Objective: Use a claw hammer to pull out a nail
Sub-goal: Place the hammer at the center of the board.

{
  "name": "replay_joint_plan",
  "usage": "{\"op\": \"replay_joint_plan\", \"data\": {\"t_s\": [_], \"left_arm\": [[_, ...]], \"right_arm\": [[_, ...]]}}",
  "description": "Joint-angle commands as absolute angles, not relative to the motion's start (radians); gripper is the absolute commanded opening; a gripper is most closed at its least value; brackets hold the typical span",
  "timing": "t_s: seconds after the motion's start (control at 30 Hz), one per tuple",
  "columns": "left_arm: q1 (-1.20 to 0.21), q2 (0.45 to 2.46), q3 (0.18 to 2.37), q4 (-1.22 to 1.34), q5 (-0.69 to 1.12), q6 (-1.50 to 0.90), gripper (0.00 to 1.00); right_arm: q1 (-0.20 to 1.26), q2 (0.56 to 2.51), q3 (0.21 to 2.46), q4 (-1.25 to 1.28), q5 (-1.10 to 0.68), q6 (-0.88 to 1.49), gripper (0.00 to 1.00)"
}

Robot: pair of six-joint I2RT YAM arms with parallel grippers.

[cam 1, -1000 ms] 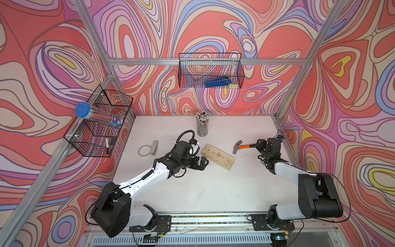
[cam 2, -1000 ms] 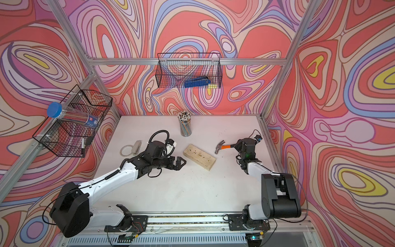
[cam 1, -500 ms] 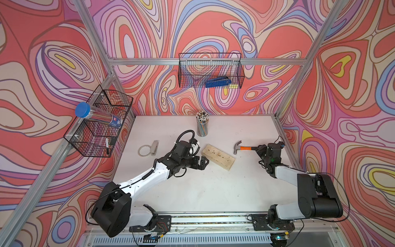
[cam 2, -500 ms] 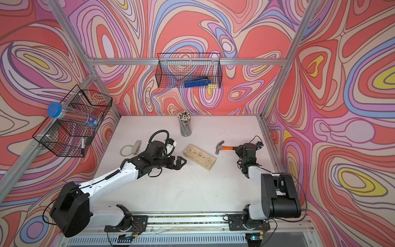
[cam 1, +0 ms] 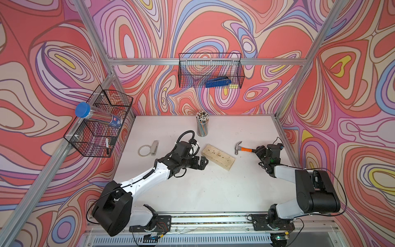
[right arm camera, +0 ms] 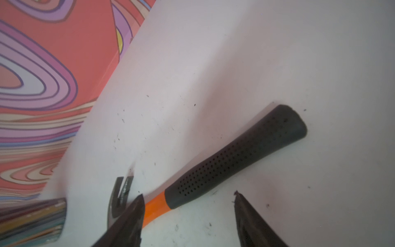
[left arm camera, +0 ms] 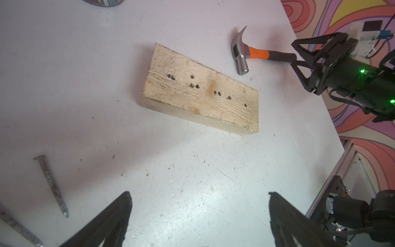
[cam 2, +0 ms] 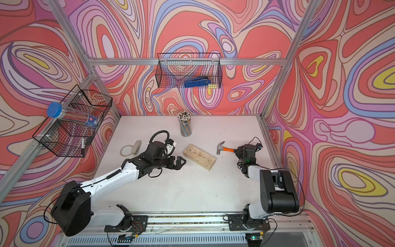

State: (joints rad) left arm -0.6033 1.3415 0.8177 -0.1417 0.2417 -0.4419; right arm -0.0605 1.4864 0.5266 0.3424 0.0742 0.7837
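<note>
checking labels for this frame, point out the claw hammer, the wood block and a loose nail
claw hammer [left arm camera: 257,53], left wrist view, on the orange neck
wood block [left arm camera: 201,89], left wrist view, middle of its top face
loose nail [left arm camera: 52,186], left wrist view, midway along the shank

1. White table [cam 1: 213,192]: scuffed, flecked with dark specks.
2. Pencil cup [cam 1: 202,128]: upright near the back edge, packed with pencils, tips up; seen in both top views.
3. Silver stapler [cam 1: 154,147]: lying flat on the table.
4. Clear ring [cam 1: 144,151]: flat, just beside the stapler.
5. Back wire basket [cam 1: 188,72]: black mesh, hung on the rear frame rail. It holds 1 blue hand tool [cam 1: 218,82].
6. Side wire basket [cam 1: 85,147]: black mesh, hung on a side rail. A clear tube [cam 1: 100,116] lies tilted in it, its blue-capped end jutting over the rim. A white marker [cam 1: 106,144] stands lower down.
7. Walls: swirled red, pink, lilac and yellow pattern.
</note>
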Motion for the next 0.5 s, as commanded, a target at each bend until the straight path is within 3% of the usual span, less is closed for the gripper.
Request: {"op": "replay_joint_plan", "data": {"t_s": [0.0, 0.17, 0.27, 0.47], "left_arm": [[-0.603, 1.347, 0.84, -0.194, 0.071, -0.456, 1.0], [-0.502, 1.318, 0.845, -0.182, -0.044, -0.426, 1.0], [-0.423, 1.285, 0.838, -0.148, -0.117, -0.371, 1.0], [-0.237, 1.281, 0.83, -0.119, -0.205, -0.245, 1.0]], "right_arm": [[-0.064, 1.434, 0.607, 0.221, 0.054, 0.677, 0.98], [-0.051, 1.417, 0.696, 0.112, 0.083, 0.534, 0.98], [-0.023, 1.44, 0.757, 0.033, 0.193, 0.456, 0.98], [0.079, 1.394, 0.662, 0.271, 0.367, 0.224, 0.98]]}}
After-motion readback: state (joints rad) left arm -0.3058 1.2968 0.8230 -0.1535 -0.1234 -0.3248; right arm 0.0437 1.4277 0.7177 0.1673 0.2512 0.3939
